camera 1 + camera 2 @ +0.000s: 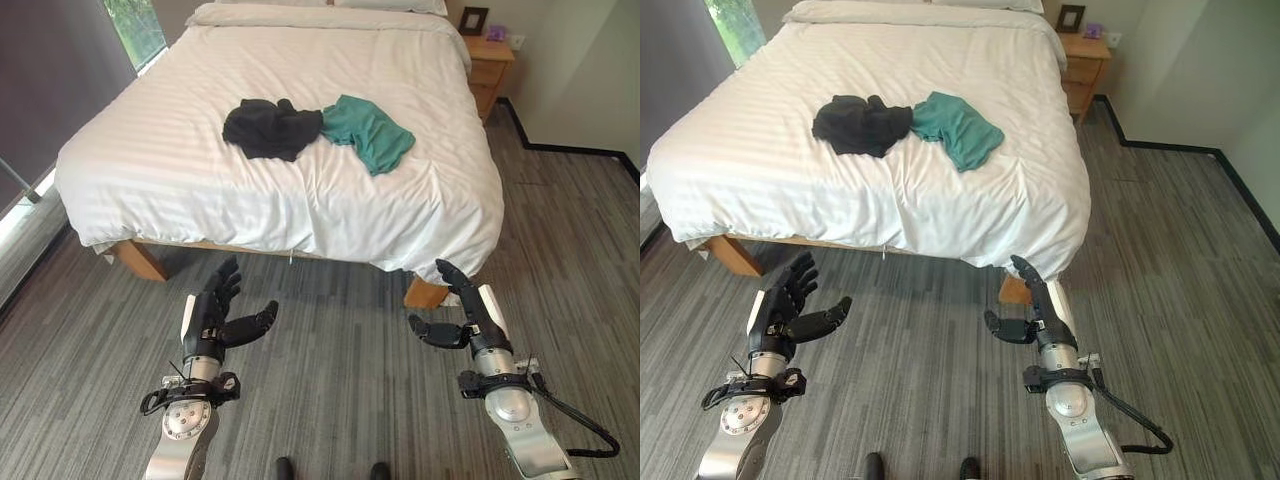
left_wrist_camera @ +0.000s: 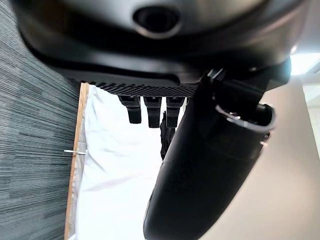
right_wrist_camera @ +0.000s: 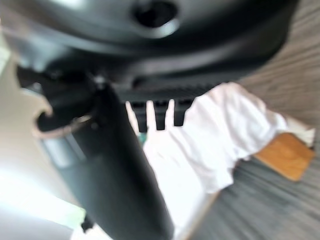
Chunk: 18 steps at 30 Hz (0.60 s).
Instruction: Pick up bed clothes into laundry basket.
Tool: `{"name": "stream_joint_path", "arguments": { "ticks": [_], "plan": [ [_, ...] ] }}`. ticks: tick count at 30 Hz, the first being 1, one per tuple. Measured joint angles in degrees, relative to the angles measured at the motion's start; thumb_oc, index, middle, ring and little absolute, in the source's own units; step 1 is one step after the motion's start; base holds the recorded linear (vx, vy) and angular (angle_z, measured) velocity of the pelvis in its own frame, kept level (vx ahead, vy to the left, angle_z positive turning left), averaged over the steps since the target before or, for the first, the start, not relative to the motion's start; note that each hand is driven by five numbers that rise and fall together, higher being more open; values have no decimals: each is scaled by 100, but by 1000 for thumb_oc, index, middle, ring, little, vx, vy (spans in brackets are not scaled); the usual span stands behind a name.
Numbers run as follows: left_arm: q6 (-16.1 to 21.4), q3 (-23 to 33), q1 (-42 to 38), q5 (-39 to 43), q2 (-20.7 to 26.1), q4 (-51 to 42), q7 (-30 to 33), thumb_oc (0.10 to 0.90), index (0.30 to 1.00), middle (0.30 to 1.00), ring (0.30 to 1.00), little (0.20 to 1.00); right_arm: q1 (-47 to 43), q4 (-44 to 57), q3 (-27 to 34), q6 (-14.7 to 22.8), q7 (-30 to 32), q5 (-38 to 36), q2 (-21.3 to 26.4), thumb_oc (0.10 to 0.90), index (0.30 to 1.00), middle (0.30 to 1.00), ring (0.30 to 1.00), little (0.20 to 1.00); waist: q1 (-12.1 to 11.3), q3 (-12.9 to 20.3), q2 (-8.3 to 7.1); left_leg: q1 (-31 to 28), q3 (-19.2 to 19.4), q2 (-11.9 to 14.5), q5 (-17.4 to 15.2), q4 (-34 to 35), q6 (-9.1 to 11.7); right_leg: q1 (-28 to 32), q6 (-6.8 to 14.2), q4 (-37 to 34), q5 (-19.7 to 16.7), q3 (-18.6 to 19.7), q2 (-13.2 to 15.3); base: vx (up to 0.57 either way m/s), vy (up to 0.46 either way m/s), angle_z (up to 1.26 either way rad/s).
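I have both hands out in front of me over the grey floor, short of the foot of the bed. My left hand has its fingers spread and nearly straight, thumb out to the side, holding nothing. My right hand is the same: fingers extended toward the bed, thumb pointing inward, nothing in it. Both wrist views agree, with straight fingers reaching toward the white duvet.

The clothes lie on top of the duvet, toward the foot of the bed and well ahead of both hands. The black garment is a bunched heap on my left. The green garment touches it on my right and runs on a diagonal, its far end by the black heap and its near end pointing toward the bed's right corner.

As I judge it, the black heap sits more in line with my left hand and the green one with my right, though both are nearer the centre line than either hand. Neither is reachable from here; I would need to step up to the bed edge and lean over it. I see no laundry basket. A wooden nightstand stands by the bed's far right corner.
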State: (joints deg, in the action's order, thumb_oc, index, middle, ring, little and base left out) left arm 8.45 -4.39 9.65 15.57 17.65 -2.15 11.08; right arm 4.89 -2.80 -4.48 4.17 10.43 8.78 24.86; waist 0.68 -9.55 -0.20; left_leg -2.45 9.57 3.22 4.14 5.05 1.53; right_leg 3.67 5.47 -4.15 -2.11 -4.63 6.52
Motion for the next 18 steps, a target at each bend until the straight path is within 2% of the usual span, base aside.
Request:
{"name": "stream_joint_path", "arguments": {
  "ticks": [1, 2, 3, 4, 5, 6, 7, 8, 10, 12, 13, 14, 15, 16, 17, 18],
  "plan": [
    [-6, -11, 10, -1, -3, 20, -5, 800, 900, 900, 900, 900, -3, -93, -1, -23, 0, 30, 15, 800, 900, 900, 900, 900, 5, -9, 31, 23, -47, 60, 22, -1, -9, -118, 61, 245, 114, 5, 6, -2, 142, -5],
    [-5, -23, -10, 0, 9, 45, -9, 800, 900, 900, 900, 900, 20, -155, 9, -51, -1, 76, 23, 800, 900, 900, 900, 900, 19, -34, 13, 3, -48, -26, -22, 1, -61, -205, 126, 476, 161, 19, 50, -3, 209, -5],
    [13, -69, -119, 1, -3, 162, -1, 800, 900, 900, 900, 900, -2, -159, 45, -58, 0, 113, 80, 800, 900, 900, 900, 900, 6, -115, 95, -18, -60, 3, -10, -3, -87, -476, 214, 989, 324, 36, 64, 65, 167, 9],
    [-18, -129, -202, 1, 24, 287, -4, 800, 900, 900, 900, 900, -9, -163, 48, -89, 7, 123, 126, 800, 900, 900, 900, 900, 104, -187, 164, 3, -111, -35, -59, -5, -175, -838, 347, 1773, 436, 29, 151, 88, 154, 4],
    [-17, -171, -280, -2, 50, 362, 10, 800, 900, 900, 900, 900, -68, -161, 39, -100, 23, 123, 133, 800, 900, 900, 900, 900, 117, -334, 199, -53, -97, -39, -129, 4, -277, -1277, 390, 2681, 494, -8, 257, 181, 123, 13],
    [-34, -214, -331, -2, 83, 421, 4, 800, 900, 900, 900, 900, -40, -141, 13, -103, 23, 123, 136, 800, 900, 900, 900, 900, 163, -391, 170, -54, -107, -110, -89, -2, -360, -1632, 376, 3258, 578, -17, 393, 174, 55, 0],
    [-33, -225, -334, -5, 78, 421, 9, 800, 900, 900, 900, 900, -10, -123, 4, -102, 23, 124, 136, 800, 900, 900, 900, 900, 179, -406, 134, -52, -163, -163, -126, 2, -409, -1775, 367, 3409, 636, 14, 393, 266, 73, 20],
    [-32, -235, -348, -4, 71, 419, 49, 800, 900, 900, 900, 900, 27, -118, -14, -102, 23, 124, 135, 800, 900, 900, 900, 900, 223, -470, 108, -35, -238, -168, -132, 1, -403, -1905, 355, 3379, 703, -4, 350, 331, 20, 31],
    [-31, -193, -349, -4, 129, 405, 91, 800, 900, 900, 900, 900, 22, -82, -47, -101, 15, 124, 131, 800, 900, 900, 900, 900, 308, -530, 26, 168, -435, -105, -132, -20, -411, -2186, 352, 2839, 730, 86, 56, 557, -63, 47],
    [-33, -173, -372, -5, 168, 417, 92, 800, 900, 900, 900, 900, -6, -74, -60, -88, 20, 124, 126, 800, 900, 900, 900, 900, 403, -568, -27, 287, -631, -77, -135, -17, -423, -2299, 331, 2312, 696, 14, -182, 483, -111, 60],
    [-77, -187, -418, -12, 183, 454, 80, 800, 900, 900, 900, 900, -29, -85, -52, -95, 23, 123, 115, 800, 900, 900, 900, 900, 462, -606, -69, 406, -841, -31, -165, -42, -438, -2342, 274, 1552, 622, -37, -376, 717, -243, 84],
    [-119, -214, -421, -23, 164, 488, 79, 800, 900, 900, 900, 900, -12, -85, -51, -93, 39, 126, 101, 800, 900, 900, 900, 900, 532, -605, -108, 403, -1041, -8, -244, 7, -325, -2345, 288, 1177, 499, -175, -420, 765, -290, 109],
    [-135, -270, -455, -58, 149, 557, 79, 800, 900, 900, 900, 900, -12, -94, -43, -101, 65, 130, 75, 800, 900, 900, 900, 900, 627, -619, -82, 415, -1229, 85, -294, 20, -255, -2292, 263, 1210, 358, -334, -428, 639, -306, 113],
    [-149, -336, -476, -120, 190, 590, 71, 800, 900, 900, 900, 900, 68, -99, -42, -94, 69, 160, 47, 800, 900, 900, 900, 900, 724, -621, -124, 380, -1453, 80, -454, -34, -170, -2165, 167, 1145, 199, -468, -445, 355, -178, 98],
    [-150, -337, -483, -141, 189, 606, 52, 800, 900, 900, 900, 900, 30, -121, -28, -99, 68, 222, 30, 800, 900, 900, 900, 900, 737, -645, -167, 375, -1510, 71, -603, -233, -145, -2097, 44, 1155, 111, -491, -452, 346, -164, 70],
    [-173, -414, -437, -204, 160, 615, 13, 800, 900, 900, 900, 900, 90, -109, 66, -101, 83, 289, 18, 800, 900, 900, 900, 900, 711, -642, -163, 222, -1539, 95, -721, -649, 74, -1974, -100, 1233, 109, -569, -478, 456, -180, 32]
  ]
}}
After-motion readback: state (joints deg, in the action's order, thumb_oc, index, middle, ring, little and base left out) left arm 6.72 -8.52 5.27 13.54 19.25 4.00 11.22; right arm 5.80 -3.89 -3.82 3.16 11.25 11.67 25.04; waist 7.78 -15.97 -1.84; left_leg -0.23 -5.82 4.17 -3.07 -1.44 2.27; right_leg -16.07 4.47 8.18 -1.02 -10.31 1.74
